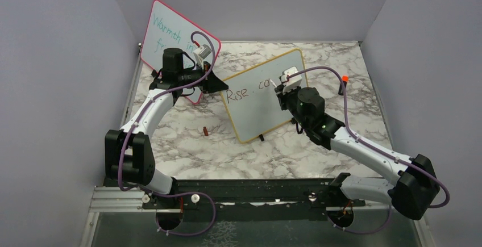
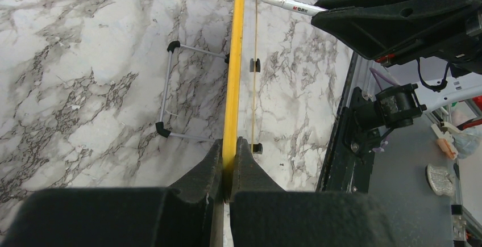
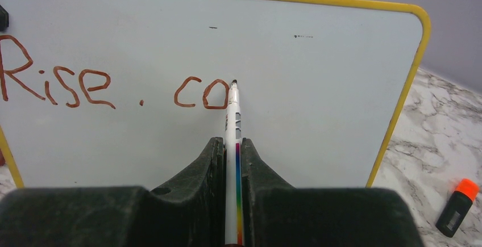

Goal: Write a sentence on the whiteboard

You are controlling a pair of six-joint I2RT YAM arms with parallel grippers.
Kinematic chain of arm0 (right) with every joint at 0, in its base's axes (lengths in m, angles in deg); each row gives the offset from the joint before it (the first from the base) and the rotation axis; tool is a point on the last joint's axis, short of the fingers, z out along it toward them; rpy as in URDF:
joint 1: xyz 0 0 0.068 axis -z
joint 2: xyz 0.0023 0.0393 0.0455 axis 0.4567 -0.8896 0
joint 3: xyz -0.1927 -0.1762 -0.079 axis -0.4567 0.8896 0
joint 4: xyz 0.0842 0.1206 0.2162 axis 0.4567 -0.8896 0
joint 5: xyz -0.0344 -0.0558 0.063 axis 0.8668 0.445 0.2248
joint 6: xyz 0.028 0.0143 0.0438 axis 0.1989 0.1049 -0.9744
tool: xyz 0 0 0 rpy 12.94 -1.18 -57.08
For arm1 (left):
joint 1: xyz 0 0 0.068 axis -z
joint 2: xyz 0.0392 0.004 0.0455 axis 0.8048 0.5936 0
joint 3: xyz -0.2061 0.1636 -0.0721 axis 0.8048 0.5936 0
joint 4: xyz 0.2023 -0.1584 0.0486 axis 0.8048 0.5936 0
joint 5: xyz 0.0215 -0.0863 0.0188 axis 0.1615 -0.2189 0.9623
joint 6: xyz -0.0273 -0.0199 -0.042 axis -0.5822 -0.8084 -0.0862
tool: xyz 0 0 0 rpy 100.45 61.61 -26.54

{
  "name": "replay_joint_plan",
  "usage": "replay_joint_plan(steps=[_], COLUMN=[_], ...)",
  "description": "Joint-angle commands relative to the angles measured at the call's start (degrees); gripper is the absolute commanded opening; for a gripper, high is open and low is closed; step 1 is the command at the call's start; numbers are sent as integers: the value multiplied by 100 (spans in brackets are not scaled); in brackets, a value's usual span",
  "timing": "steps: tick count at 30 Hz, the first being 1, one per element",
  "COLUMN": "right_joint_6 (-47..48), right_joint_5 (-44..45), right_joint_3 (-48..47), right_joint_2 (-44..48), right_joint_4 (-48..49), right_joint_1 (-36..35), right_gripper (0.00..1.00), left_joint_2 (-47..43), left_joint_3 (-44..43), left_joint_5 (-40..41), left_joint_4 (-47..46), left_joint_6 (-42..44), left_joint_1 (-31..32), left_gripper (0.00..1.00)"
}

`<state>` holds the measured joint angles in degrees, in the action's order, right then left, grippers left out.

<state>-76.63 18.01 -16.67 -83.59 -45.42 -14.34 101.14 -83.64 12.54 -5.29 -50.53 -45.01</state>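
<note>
The whiteboard [image 1: 258,113], yellow-framed, stands tilted at mid-table. My left gripper [image 1: 223,84] is shut on its left edge; the left wrist view shows the yellow frame [image 2: 234,59] clamped edge-on in the left gripper [image 2: 229,150]. My right gripper [image 1: 279,91] faces the board's front, shut on a white marker [image 3: 232,116] with a rainbow stripe. In the right wrist view, the right gripper [image 3: 232,145] holds the marker's tip on the board, at the top right of the last letter. The sentence [image 3: 102,88] reads "Rise. co" in brownish red.
A pink-framed board [image 1: 165,37] with teal writing leans at the back left, behind my left arm. A small red-brown cap [image 1: 205,131] lies left of the whiteboard. An orange-capped marker [image 1: 344,82] lies at the right. A wire stand [image 2: 170,93] sits behind the board.
</note>
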Motion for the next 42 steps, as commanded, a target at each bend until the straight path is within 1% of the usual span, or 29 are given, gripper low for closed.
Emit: replay_joint_plan(steps=[1, 8, 19, 42], right_joint_6=[-109, -287, -408, -132], right_joint_5=[53, 4, -42, 98], right_joint_3=[-79, 86, 218, 27], right_joint_2=[65, 233, 272, -15], right_joint_4=[-34, -323, -470, 100], right_joint_1=[30, 30, 30, 30], right_gripper=[1, 1, 1, 0], left_joint_2=[91, 84, 88, 93], left_joint_3=[19, 19, 28, 37], left_joint_5=[45, 45, 40, -12], left_joint_4=[346, 333, 324, 280], left_joint_6=[280, 278, 271, 270], left_joint_1=[-48, -48, -45, -41], left_gripper=[0, 0, 0, 0])
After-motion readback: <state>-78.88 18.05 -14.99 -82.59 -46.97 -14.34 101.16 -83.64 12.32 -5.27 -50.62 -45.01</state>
